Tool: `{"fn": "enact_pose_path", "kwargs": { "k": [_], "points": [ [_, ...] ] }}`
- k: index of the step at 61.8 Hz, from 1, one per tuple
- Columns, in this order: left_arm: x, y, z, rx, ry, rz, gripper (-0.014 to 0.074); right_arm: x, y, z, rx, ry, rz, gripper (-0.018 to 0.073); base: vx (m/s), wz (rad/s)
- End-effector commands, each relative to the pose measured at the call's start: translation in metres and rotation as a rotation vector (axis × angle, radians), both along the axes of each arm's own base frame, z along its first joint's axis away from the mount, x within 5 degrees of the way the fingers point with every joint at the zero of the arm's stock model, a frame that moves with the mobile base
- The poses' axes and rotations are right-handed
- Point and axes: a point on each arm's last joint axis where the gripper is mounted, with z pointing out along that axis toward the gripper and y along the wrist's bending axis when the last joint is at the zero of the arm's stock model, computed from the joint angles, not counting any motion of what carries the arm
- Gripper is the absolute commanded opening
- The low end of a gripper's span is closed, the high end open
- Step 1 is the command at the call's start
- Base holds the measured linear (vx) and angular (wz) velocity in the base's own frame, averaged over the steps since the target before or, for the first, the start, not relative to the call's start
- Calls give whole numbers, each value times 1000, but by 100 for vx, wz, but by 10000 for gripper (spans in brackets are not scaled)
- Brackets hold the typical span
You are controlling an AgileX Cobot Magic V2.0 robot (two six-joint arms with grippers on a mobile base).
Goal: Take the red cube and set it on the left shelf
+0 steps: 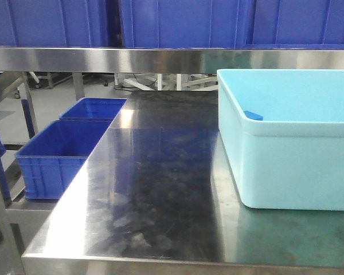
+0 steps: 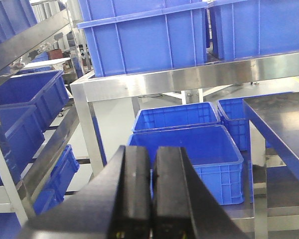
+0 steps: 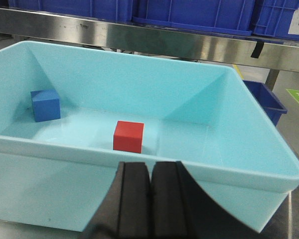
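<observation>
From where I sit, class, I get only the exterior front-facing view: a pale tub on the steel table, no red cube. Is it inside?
Observer: Yes. The red cube sits on the floor of the tub, near the wall closest to the robot.
Operator: Anything beside it?
Observer: A blue cube stands apart from it, by the left wall.
Operator: And the grippers?
Observer: Both are shut and empty: the right gripper faces the tub, the left gripper points toward the left shelf.

Smudged reflective steel tabletop [image 1: 160, 189], glossy light-blue plastic tub [image 1: 286, 166], ribbed blue plastic crates [image 2: 189, 154]
</observation>
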Motion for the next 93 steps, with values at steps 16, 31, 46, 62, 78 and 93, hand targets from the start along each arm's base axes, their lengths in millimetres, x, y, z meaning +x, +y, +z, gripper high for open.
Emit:
{"fn": "enact_pose_path", "kwargs": {
  "k": [16, 31, 46, 62, 78, 93],
  "points": [
    [1, 0, 1, -5, -64, -4, 106, -2, 1, 18, -5, -133, 4, 53, 0, 0],
    [1, 0, 1, -5, -64, -4, 106, -2, 1, 18, -5, -133, 4, 53, 0, 0],
    [1, 0, 1, -5, -64, -4, 106, -2, 1, 18, -5, -133, 4, 53, 0, 0],
    [1, 0, 1, -5, -64, -4, 106, -2, 1, 18, -5, -133, 4, 53, 0, 0],
    [1, 0, 1, -5, -64, -4, 106, -2, 1, 18, -5, -133, 4, 53, 0, 0],
    [1, 0, 1, -5, -64, -4, 106, -3, 2, 28, -2, -236, 17, 53, 0, 0]
  ]
}}
